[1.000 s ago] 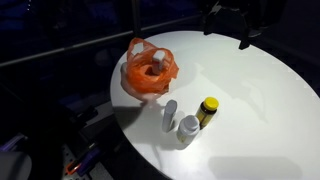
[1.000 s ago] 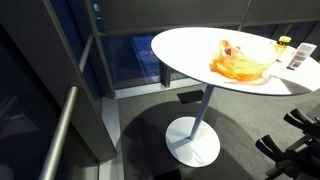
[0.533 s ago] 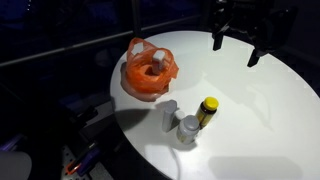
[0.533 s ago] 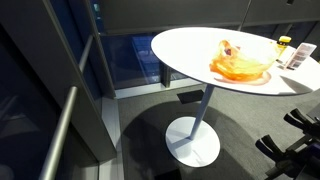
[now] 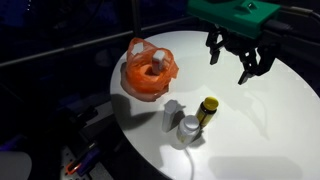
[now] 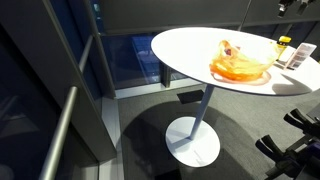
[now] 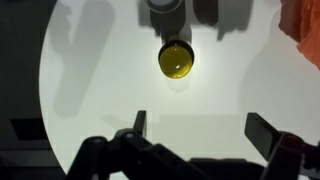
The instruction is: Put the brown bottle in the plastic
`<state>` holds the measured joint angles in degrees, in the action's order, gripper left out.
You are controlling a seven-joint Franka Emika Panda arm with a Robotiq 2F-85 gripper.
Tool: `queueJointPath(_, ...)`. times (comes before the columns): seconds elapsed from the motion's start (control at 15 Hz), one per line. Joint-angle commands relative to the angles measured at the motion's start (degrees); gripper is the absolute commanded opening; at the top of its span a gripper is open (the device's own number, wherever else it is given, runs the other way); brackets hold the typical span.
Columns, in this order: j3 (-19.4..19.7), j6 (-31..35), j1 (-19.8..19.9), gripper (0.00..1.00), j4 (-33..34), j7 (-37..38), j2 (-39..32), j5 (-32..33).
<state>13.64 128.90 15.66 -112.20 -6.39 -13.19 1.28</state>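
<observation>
A brown bottle with a yellow cap (image 5: 207, 110) stands upright on the round white table (image 5: 260, 120). In the wrist view I see its yellow cap from above (image 7: 176, 59). The orange plastic bag (image 5: 150, 68) lies near the table's far left edge with a white object in it; it also shows in an exterior view (image 6: 240, 63). My gripper (image 5: 238, 60) hangs open and empty above the table, up and to the right of the brown bottle. In the wrist view its fingers (image 7: 200, 128) are spread wide, with the bottle ahead of them.
A white bottle (image 5: 188, 129) and a grey upright object (image 5: 169, 115) stand right beside the brown bottle. The table stands on a single pedestal (image 6: 196, 135) next to a dark glass wall. The table edge is close behind the bag.
My gripper has come down from the top of the view towards the table and moved closer to the bottles. The bottles and the bag have not moved.
</observation>
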Motion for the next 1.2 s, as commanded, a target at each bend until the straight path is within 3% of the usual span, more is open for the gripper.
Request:
queueJointPath(0.0,-0.8,0.5,1.3,1.00,-0.1,-3.2,-1.8,-3.9)
queueJointPath(1.13,-0.1,-0.1,1.3,1.00,-0.5,-1.4,-7.6,-2.1)
